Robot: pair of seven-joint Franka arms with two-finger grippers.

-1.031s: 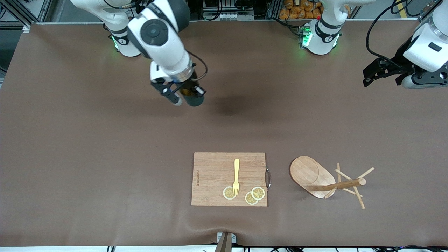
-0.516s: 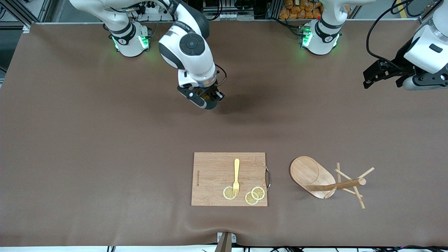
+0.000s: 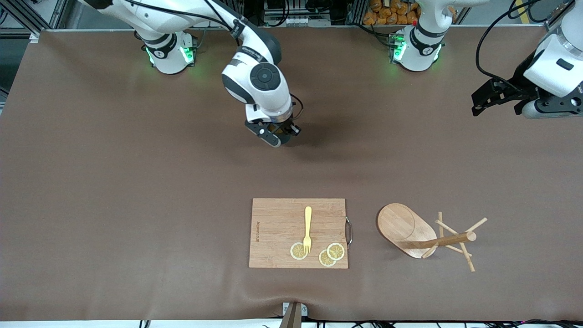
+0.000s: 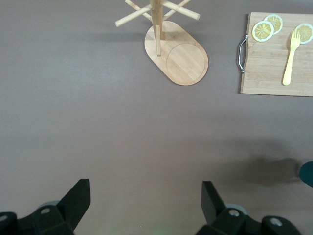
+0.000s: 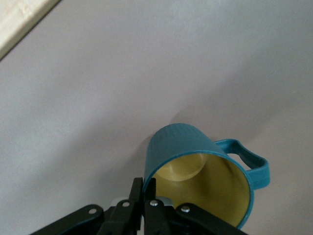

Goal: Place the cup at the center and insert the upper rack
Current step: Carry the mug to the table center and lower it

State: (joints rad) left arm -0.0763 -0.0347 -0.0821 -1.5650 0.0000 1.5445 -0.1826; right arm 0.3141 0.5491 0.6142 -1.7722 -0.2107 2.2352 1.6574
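My right gripper [image 3: 274, 135] is shut on the rim of the dark teal ribbed cup [image 5: 186, 142], one finger inside its tan-yellow hollow and one outside [image 5: 148, 182]. It holds the cup tilted, low over the table's middle, farther from the front camera than the cutting board. In the front view the hand hides most of the cup. The wooden mug tree [image 3: 406, 228] stands upright near the front edge toward the left arm's end, its pegs [image 3: 455, 239] pointing outward; it also shows in the left wrist view [image 4: 183, 58]. My left gripper [image 3: 483, 98] waits open and empty [image 4: 145, 191] over bare table.
A rectangular wooden cutting board [image 3: 278, 228] lies beside the mug tree, near the front edge. On it are a yellow fork [image 3: 308, 228] and lemon slices [image 3: 331, 254]. A metal handle [image 3: 349, 231] sticks out of the board toward the mug tree.
My right arm has carried the cup toward the table's middle and lowered it. The left arm has hardly moved.
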